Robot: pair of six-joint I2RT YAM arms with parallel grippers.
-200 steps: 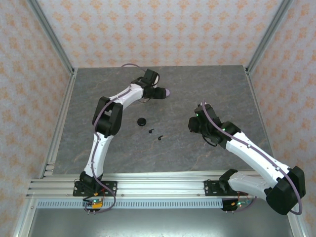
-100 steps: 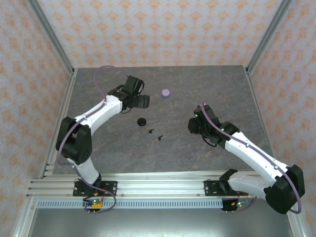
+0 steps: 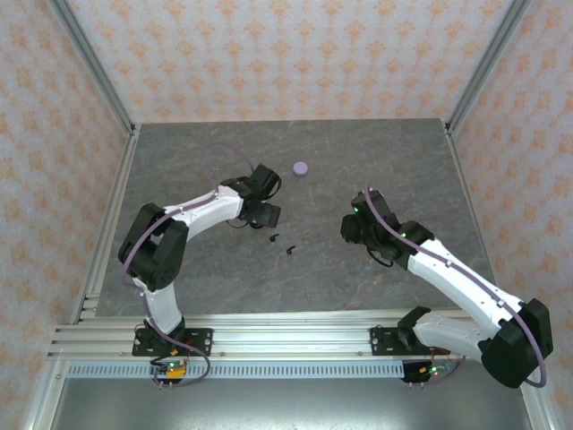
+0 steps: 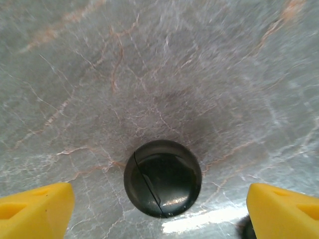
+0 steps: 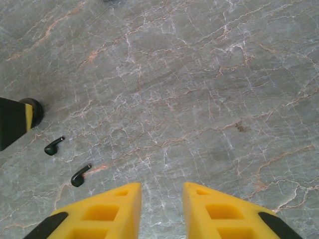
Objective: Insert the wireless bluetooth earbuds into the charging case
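1. a grey marbled table top [image 3: 403, 161] is seen from above, with both arms reaching in from its near edge
2. the left gripper [image 3: 262, 215] is held low over a small round glossy black charging case [image 4: 162, 178], which lies near the middle of the table
3. its yellow fingers [image 4: 36, 209] are spread wide, one at each side of the case; neither is seen touching it and nothing is gripped
4. a thin seam is seen running across the glossy top of the black case
5. a tiny black stemmed wireless earbud [image 5: 54, 146] is laid loose on the table just beside the case, outside it
6. a second black earbud [image 5: 79, 175] is laid near the first, apart from it, on the side toward the right arm
7. the right gripper [image 5: 161, 199] is held above bare table, well apart from both earbuds; its yellow fingers are parted by a narrow gap and nothing is held between them
8. a small round pale lavender case [image 3: 302, 167] is placed farther back, apart from both grippers
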